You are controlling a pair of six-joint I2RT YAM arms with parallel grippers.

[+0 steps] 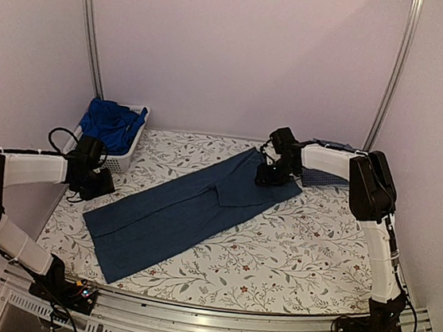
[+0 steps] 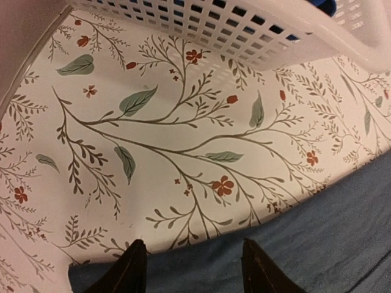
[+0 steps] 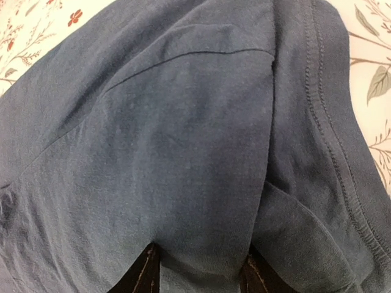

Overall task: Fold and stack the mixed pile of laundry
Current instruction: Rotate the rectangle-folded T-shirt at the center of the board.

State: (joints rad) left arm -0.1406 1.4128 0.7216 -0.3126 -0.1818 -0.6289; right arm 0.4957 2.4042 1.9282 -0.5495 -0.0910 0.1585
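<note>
Dark navy T-shirt [image 1: 193, 207]: laid flat for folding; left gripper [image 2: 192, 251] and right gripper [image 3: 198, 253] are held unclenched at opposite ends.

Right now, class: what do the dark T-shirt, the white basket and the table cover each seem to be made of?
T-shirt: soft matte knit, probably cotton jersey; it creases and has a double-stitched hem. Basket: smooth, slightly glossy white plastic, moulded in a square grid. Table cover: smooth flat sheet with printed flowers; cloth or vinyl, unclear.
</note>
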